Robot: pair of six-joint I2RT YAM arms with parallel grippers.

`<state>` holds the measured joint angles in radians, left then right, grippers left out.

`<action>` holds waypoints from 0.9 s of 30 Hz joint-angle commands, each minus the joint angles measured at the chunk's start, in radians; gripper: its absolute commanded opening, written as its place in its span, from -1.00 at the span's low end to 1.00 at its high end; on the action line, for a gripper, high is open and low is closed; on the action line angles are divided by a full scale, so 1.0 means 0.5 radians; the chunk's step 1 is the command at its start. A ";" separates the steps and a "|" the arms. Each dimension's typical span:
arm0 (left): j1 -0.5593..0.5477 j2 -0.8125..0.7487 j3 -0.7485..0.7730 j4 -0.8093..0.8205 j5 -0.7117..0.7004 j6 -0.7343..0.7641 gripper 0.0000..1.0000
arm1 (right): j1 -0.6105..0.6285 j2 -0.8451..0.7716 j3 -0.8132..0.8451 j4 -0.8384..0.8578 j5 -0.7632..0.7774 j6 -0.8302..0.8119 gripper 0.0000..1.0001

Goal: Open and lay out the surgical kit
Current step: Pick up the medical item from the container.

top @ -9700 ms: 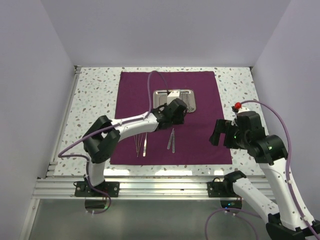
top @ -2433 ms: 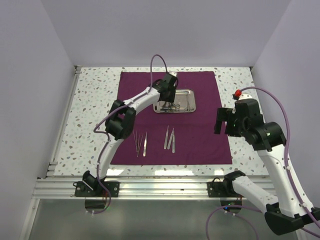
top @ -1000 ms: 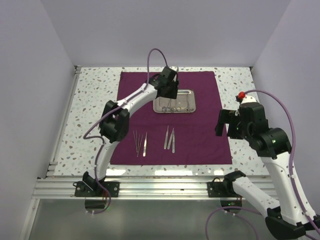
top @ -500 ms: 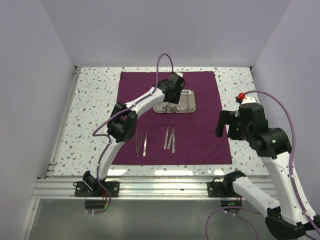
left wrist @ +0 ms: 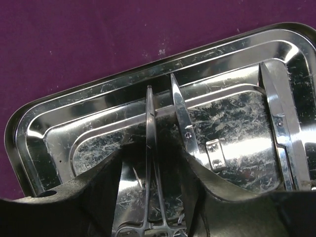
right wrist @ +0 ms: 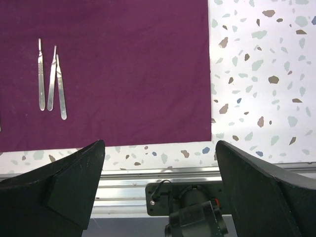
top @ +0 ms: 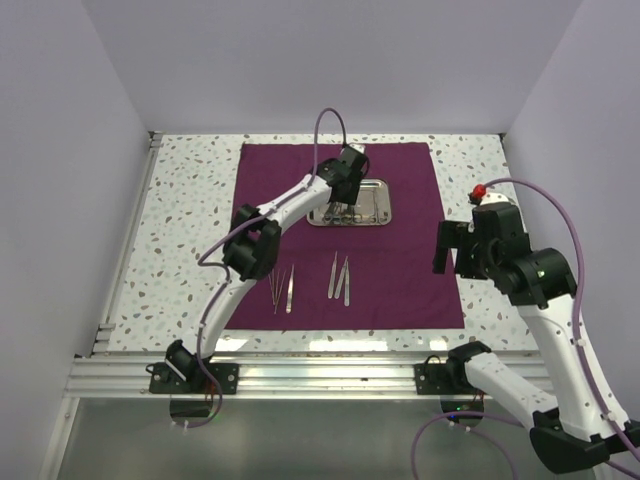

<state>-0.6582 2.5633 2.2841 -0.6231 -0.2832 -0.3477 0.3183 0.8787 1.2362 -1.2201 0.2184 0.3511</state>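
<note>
The left gripper (left wrist: 151,165), jaws parted, straddles the forceps (left wrist: 149,114) lying in the tray (left wrist: 74,96) directly beneath; the right gripper (right wrist: 159,150) hangs wide open.

Lab test cell, blank walls (top: 330,60) (speckled table (top: 190,220))

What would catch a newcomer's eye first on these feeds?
The dark purple cloth lies spread flat across the speckled table, with a shiny steel tray at its far middle. The left gripper hangs over that tray, its fingers straddling a ring-handled instrument. Slim silver tools lie in two small groups nearer on the cloth, and the right gripper hovers wide open by its right edge.
</note>
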 commanded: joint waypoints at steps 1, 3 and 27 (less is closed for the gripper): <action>0.052 0.113 0.138 -0.042 -0.050 -0.001 0.05 | -0.008 0.050 0.065 0.023 0.036 -0.043 0.97; 0.074 0.156 0.159 -0.055 -0.047 -0.016 -0.02 | -0.008 0.068 0.059 0.044 0.036 -0.046 0.97; 0.209 0.319 0.193 -0.165 0.128 -0.050 -0.49 | -0.008 0.228 0.040 0.170 0.026 -0.086 0.97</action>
<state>-0.5636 2.6408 2.3901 -0.6079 -0.2607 -0.3569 0.3183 0.9958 1.2358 -1.1584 0.2192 0.3286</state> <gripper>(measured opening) 0.265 0.985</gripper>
